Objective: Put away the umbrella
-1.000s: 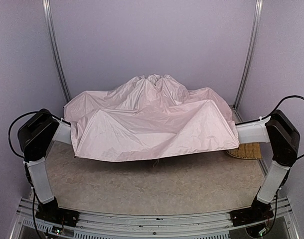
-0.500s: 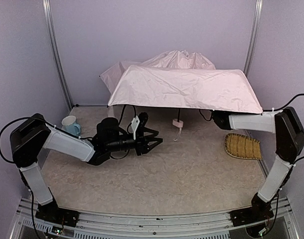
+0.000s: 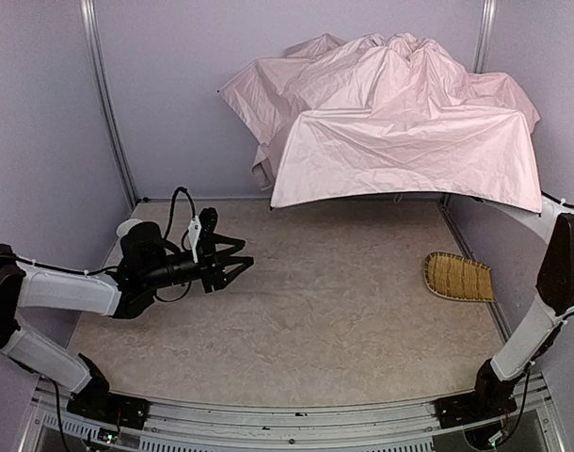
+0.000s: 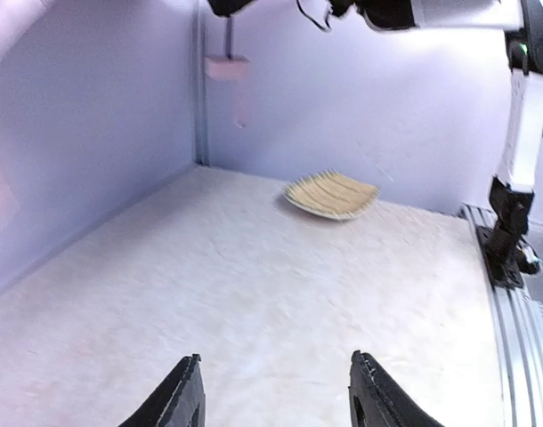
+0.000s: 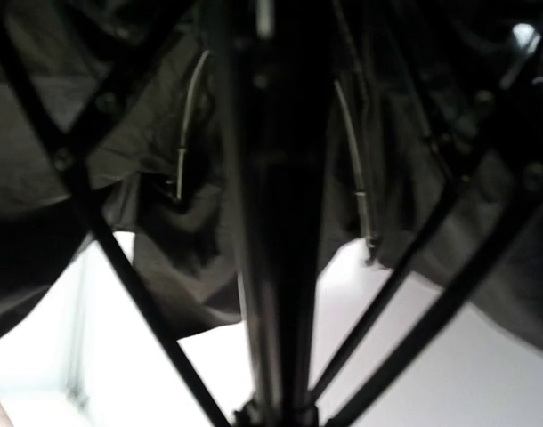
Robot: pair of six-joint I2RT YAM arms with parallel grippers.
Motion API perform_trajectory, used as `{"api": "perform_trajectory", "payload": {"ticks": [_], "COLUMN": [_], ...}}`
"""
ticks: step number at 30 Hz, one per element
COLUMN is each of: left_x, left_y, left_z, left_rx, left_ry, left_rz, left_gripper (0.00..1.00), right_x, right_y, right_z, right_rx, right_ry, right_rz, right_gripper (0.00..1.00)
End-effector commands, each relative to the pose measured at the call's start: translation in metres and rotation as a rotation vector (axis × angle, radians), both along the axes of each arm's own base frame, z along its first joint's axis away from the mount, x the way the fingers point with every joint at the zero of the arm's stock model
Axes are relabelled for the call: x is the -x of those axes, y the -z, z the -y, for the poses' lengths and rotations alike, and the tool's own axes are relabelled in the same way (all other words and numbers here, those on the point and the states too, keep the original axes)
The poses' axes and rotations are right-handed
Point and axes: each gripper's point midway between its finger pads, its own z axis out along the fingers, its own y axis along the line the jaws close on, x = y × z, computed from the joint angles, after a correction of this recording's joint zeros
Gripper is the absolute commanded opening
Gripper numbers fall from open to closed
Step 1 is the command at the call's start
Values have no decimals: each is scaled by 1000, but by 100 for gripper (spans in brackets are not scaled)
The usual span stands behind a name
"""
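Observation:
The pale pink umbrella (image 3: 400, 141) hangs open high at the back right, its canopy spread over the end of my right arm (image 3: 550, 254). That canopy hides the right gripper in the top view. Close up in the right wrist view, the thin black shaft (image 5: 276, 222) runs up the middle with ribs and black lining (image 5: 165, 222) around it, and the gripper is shut on the shaft. The small pink handle (image 4: 227, 67) dangles in the air. My left gripper (image 3: 240, 266) (image 4: 276, 391) is low over the table at the left, open and empty, well apart from the umbrella.
A woven straw mat (image 3: 456, 276) (image 4: 332, 194) lies on the table at the right, near the wall. A pale mug (image 3: 128, 228) shows partly behind my left wrist. Purple walls close in the back and both sides.
The left gripper opened, let go of the umbrella and drew back to the left. The right arm swung the umbrella up and to the back right.

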Motion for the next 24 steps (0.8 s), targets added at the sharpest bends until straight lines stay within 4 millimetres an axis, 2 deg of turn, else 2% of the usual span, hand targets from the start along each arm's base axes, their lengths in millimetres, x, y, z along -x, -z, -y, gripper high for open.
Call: {"api": "perform_trajectory", "payload": {"ticks": [1,4,7,10,15,19,24], "left_x": [15,35,46,44,54,69,89], "left_y": [-45,-66,-65,-56,-69,-93,-120], "left_z": [-18,-16,-4,12,26,22,11], "left_rx": [48,56,46,20,51,80,128], "left_ry": [-1,36,63,80,147,166,180], "left_rz": [143,232,272,255,237,291,345], "left_gripper": [54,59,66,68,67,67,68], "right_x": [50,53,55,64,76,68,51], "right_y": [19,23,21,24,21,15,-4], "right_z": [-31,-31,-38,-53,-63,-68,-64], "right_rx": [285,287,284,326,314,256,138], "right_ry": [-299,-304,-300,-317,-367,-340,-263], "right_rz": [44,26,17,39,46,30,42], "right_gripper": [0,0,0,0,0,0,0]}}
